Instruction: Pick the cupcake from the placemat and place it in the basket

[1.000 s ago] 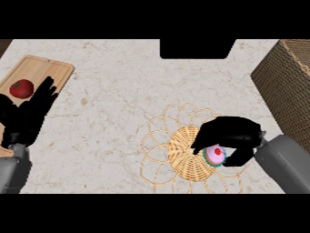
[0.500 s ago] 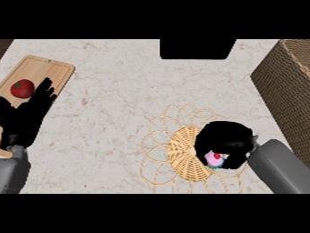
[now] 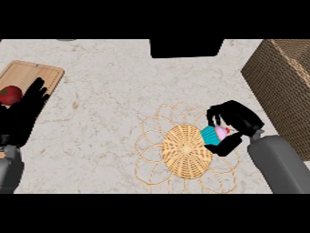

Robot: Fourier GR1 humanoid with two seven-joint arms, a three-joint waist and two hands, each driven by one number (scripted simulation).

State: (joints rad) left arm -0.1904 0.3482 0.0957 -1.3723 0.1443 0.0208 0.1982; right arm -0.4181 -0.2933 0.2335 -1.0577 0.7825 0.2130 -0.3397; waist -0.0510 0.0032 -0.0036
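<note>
Cupcake (image 3: 217, 134) is grasped by curled fingers of the right hand (image 3: 236, 119) at the right edge of the woven placemat (image 3: 182, 152), with the basket (image 3: 288, 86) nearby. The left hand (image 3: 17, 116) rests with fingers released over the wooden board (image 3: 42, 73) at the left of the surface (image 3: 117, 91).

Curls the right hand (image 3: 239, 119) round the cupcake (image 3: 217, 134), black fingers arched over its top and hooked beneath it, palm turned toward the view's left. Angles the grey right forearm (image 3: 282, 164) in from the lower right edge, slanting up and left to the wrist. Rests the left hand (image 3: 13, 121) open at the view's left side, fingers straight, slightly spread, pointing up and a little right. Stands the grey left forearm (image 3: 0, 171) nearly upright at the lower left corner.
</note>
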